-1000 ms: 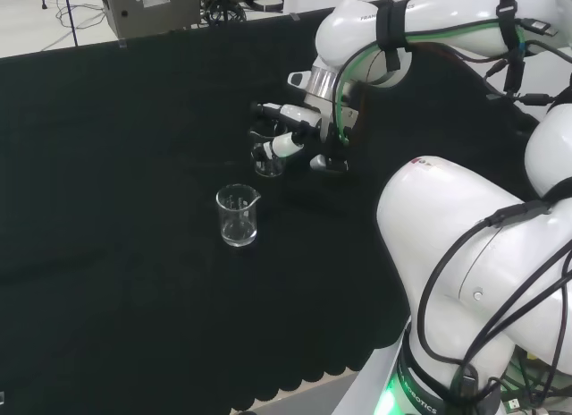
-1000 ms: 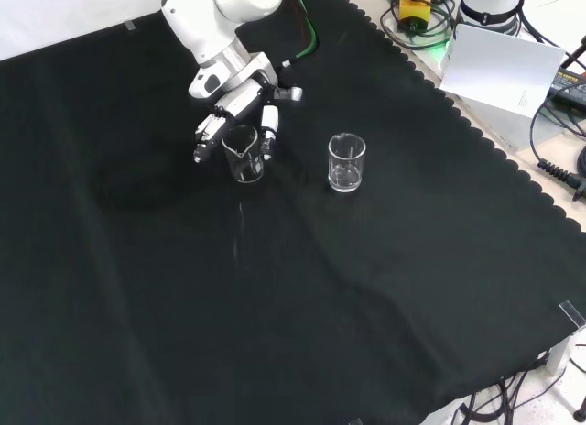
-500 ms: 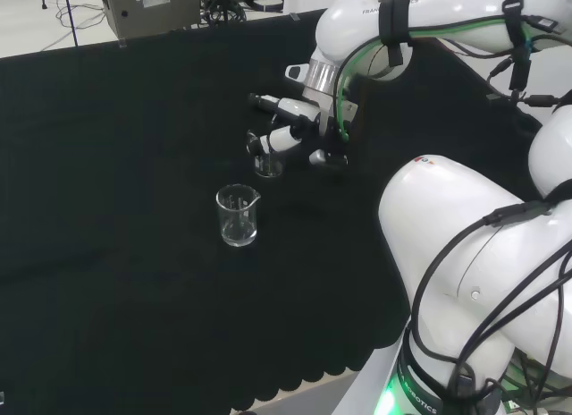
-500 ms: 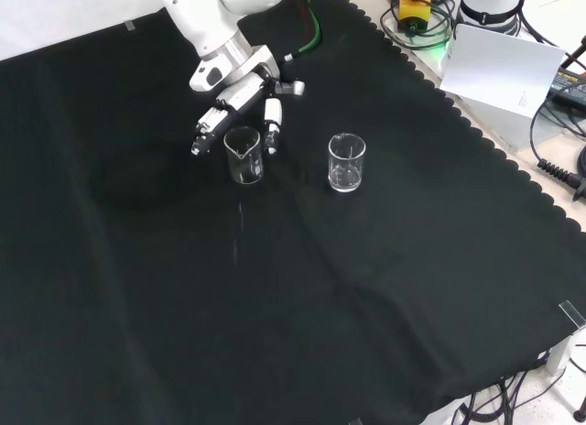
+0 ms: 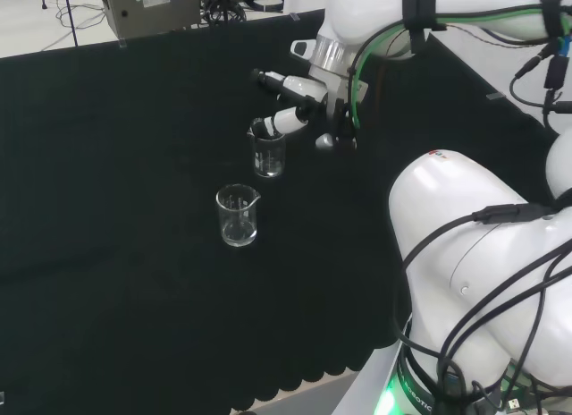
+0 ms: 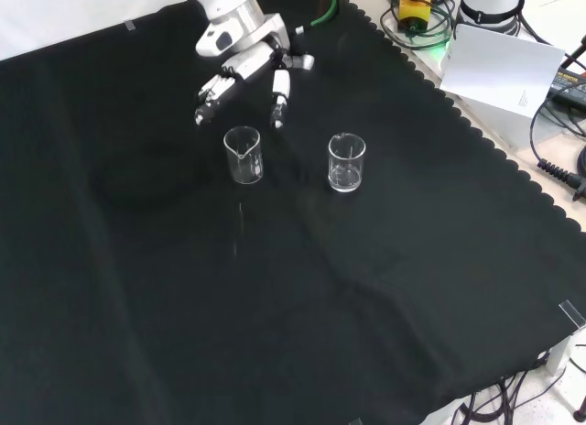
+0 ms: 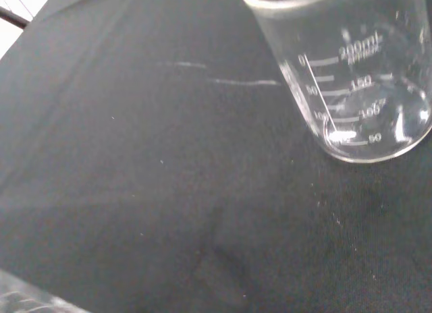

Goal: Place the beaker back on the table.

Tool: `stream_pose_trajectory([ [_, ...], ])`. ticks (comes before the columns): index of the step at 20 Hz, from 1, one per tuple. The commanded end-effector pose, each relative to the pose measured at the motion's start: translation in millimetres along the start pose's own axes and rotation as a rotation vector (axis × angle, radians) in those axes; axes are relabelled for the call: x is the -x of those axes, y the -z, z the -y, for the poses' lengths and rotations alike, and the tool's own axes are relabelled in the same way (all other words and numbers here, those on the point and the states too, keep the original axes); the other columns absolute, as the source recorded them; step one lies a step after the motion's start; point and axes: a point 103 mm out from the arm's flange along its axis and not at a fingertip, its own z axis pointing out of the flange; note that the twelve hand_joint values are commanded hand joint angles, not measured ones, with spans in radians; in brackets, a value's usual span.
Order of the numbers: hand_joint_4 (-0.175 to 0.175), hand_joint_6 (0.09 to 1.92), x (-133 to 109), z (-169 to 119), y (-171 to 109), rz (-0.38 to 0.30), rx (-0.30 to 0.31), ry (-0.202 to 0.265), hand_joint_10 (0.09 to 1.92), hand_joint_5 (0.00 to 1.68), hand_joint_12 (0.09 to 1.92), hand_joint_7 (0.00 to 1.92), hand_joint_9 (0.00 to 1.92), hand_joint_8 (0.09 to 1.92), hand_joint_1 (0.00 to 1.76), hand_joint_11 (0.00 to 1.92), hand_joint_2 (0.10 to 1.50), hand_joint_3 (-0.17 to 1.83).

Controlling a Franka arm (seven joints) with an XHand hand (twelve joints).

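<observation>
Your hand [image 6: 245, 60] hangs above and just beyond the beaker [image 6: 244, 155], its fingers [image 6: 279, 93] spread apart and clasping nothing. The beaker stands upright on the black-clothed surface [image 6: 302, 288], apart from the fingers, so judge the placing as done; the open spread suits a clean lift away without tipping the glass. In the front view a second beaker [image 6: 347, 162] stands to its right; in the head view that one sits nearer. The wrist view shows most clearly the printed graduations on a beaker [image 7: 354, 70] and its base resting on the cloth.
</observation>
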Motion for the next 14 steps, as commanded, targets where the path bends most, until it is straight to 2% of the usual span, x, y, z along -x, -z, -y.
stream_pose_trajectory([
  [1, -0.008, 0.09, -26.6, 48.1, 36.3, 0.095, 0.015, -0.032, 0.15, 0.11, 1.22, 0.11, 0.26, 0.09, 0.65, 0.0, 0.91, -0.17],
  [4, -0.013, 0.09, -39.0, 66.0, 48.9, 0.148, 0.036, -0.045, 0.56, 0.14, 1.24, 0.06, 0.11, 0.27, 0.65, 0.0, 0.9, -0.15],
  [6, -0.017, 0.09, -45.8, 76.1, 55.4, 0.181, 0.042, -0.057, 0.72, 0.17, 1.26, 0.02, 0.07, 0.43, 0.66, 0.0, 0.91, -0.15],
  [9, -0.022, 0.09, -54.6, 88.8, 63.8, 0.222, 0.038, -0.08, 0.77, 0.19, 1.28, 0.0, 0.07, 0.55, 0.68, 0.0, 0.92, -0.16],
  [14, -0.029, 0.09, -66.6, 103.9, 73.6, 0.269, 0.026, -0.105, 0.77, 0.22, 1.29, 0.0, 0.09, 0.61, 0.71, 0.0, 0.94, -0.17],
])
